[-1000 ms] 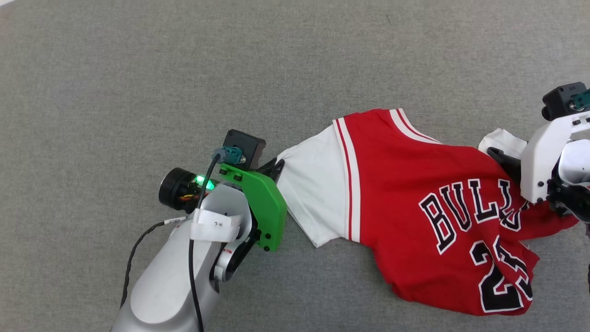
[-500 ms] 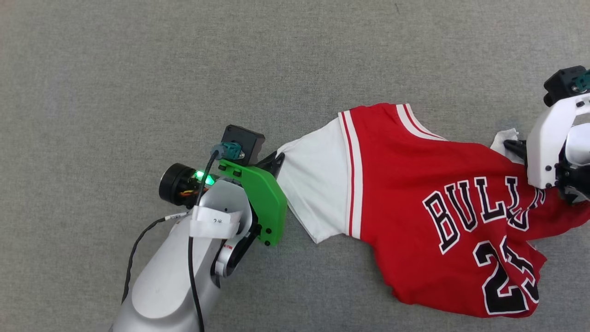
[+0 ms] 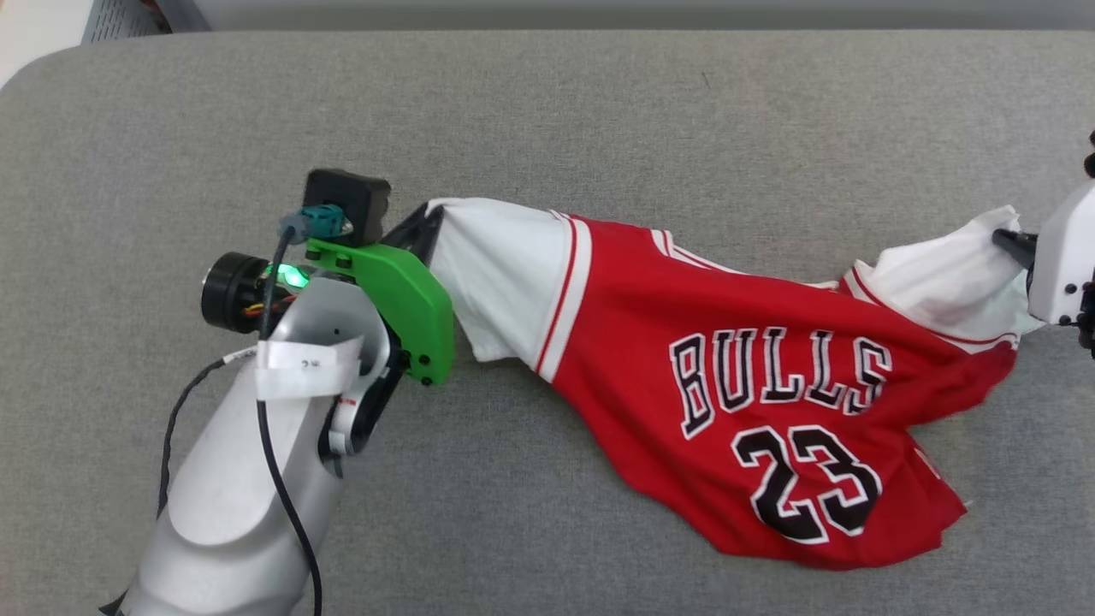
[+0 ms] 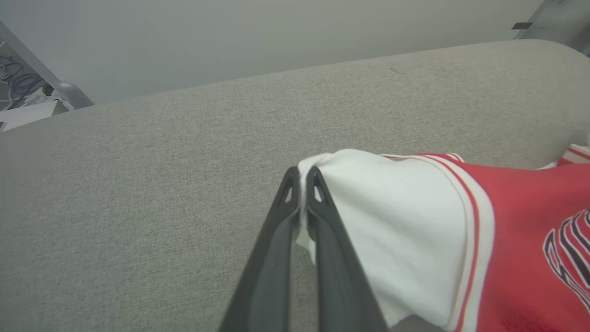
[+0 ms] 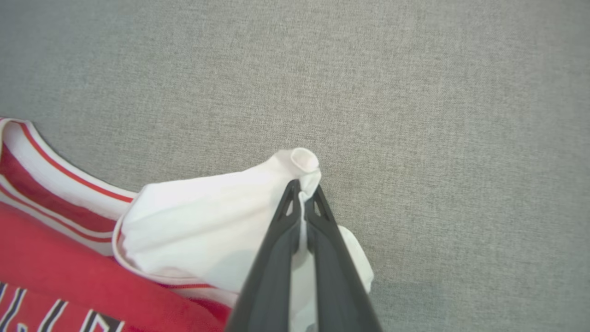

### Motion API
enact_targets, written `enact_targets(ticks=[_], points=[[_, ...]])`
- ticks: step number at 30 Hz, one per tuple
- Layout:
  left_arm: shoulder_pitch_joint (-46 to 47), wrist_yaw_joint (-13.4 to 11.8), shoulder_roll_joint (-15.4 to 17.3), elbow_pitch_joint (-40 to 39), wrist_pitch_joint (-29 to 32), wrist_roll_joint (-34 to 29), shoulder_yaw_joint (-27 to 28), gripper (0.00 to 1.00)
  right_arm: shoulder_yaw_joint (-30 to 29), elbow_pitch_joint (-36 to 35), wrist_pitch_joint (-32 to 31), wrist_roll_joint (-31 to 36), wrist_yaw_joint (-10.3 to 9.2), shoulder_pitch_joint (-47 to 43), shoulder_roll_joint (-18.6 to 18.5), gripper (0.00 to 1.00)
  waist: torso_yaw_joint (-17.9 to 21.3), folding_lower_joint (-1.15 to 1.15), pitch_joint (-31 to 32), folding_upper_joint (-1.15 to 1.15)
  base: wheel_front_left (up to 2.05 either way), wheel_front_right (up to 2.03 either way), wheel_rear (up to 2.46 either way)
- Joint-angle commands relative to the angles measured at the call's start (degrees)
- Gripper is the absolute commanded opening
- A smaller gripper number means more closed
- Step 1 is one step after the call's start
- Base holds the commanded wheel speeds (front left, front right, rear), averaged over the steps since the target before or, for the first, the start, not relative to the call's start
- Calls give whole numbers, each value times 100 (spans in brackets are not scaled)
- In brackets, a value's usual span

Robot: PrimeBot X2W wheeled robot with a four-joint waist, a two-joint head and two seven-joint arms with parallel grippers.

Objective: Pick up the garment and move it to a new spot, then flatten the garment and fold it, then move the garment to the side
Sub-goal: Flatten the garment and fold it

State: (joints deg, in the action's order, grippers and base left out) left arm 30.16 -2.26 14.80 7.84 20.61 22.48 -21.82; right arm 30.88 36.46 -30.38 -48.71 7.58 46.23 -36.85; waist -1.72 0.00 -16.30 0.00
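The garment (image 3: 736,385), a red jersey with white sleeves and "BULLS 23" in black and white, hangs stretched between my two grippers over the grey surface. My left gripper (image 3: 425,224) is shut on the edge of one white sleeve (image 4: 392,216); its fingertips (image 4: 289,184) pinch the cloth. At the right edge of the head view my right gripper (image 3: 1009,241) is shut on the other white sleeve (image 5: 216,216), the cloth bunched between its fingertips (image 5: 318,203). The jersey's lower part sags and lies crumpled toward the front right.
The grey fabric-covered surface (image 3: 599,120) spreads wide around the jersey, with a rounded far-left corner (image 3: 34,77) and a far edge near the top of the head view. Beyond it are a pale wall (image 4: 230,37) and some cables (image 4: 18,83).
My right gripper has shut on the right sleeve and both grippers have lifted and pulled the jersey out between them. The head view has shifted, so the surface's far edge now shows.
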Motion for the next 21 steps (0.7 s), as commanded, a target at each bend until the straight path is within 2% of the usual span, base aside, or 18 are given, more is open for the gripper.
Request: enact_targets(ticks=[1, 12, 21], points=[[181, -30, 67, 60, -68, 53, 87, 0, -48, 67, 125, 0, -9, 145, -25, 0, 99, 0, 238, 0, 0, 0, 0], [1385, 83, 190, 1147, -577, 124, 483, 0, -352, 724, 851, 439, -9, 924, 188, 0, 209, 0, 565, 0, 0, 0, 0], [3030, 158, 267, 2351, -1313, -221, 514, 0, -702, 1129, 1410, 898, -9, 2113, 381, 0, 246, 0, 308, 0, 0, 0, 0]])
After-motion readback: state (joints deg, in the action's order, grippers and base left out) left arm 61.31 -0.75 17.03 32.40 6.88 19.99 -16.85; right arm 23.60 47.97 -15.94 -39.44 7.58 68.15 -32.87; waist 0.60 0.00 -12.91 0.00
